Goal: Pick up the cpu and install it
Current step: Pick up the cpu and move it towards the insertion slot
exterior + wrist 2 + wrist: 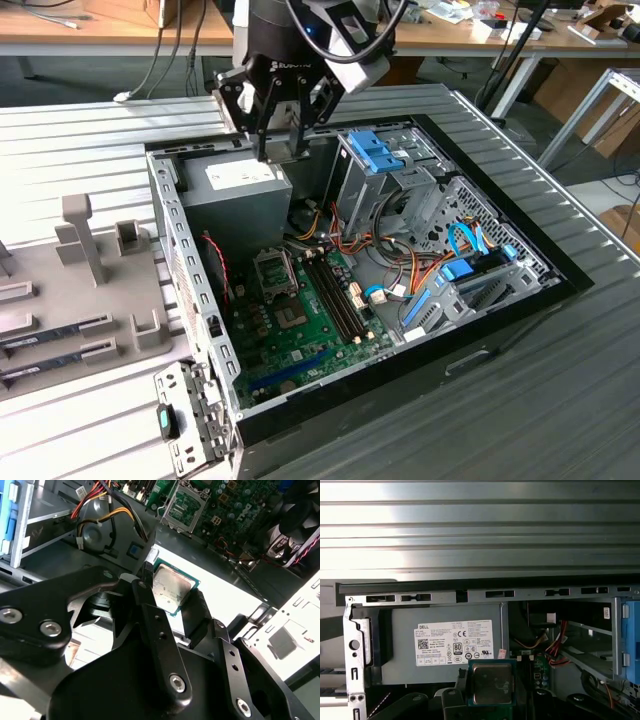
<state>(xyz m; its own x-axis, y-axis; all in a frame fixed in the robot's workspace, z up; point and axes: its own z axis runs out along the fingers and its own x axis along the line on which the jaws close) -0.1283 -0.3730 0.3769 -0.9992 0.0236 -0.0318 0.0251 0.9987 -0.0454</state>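
**Item:** cpu (171, 586), clamped by its edges between the fingers of the gripper (283, 152).
**Location:** hangs just above the power-supply box (235, 190), inside the computer case (190, 290).
**Step:** pickup done, carry in hand, install not yet done.
**Requirement:** motherboard socket (275, 270) lies well apart; seating likely calls for square, level alignment.

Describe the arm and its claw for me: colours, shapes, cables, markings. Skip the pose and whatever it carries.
The claw is matt black, with a blocky body that carries pale lettering. Its fingers are flat, angular linkage bars pinned with silver screws. Above it, the arm's wrist has a pale grey housing with a black cable looping round it.
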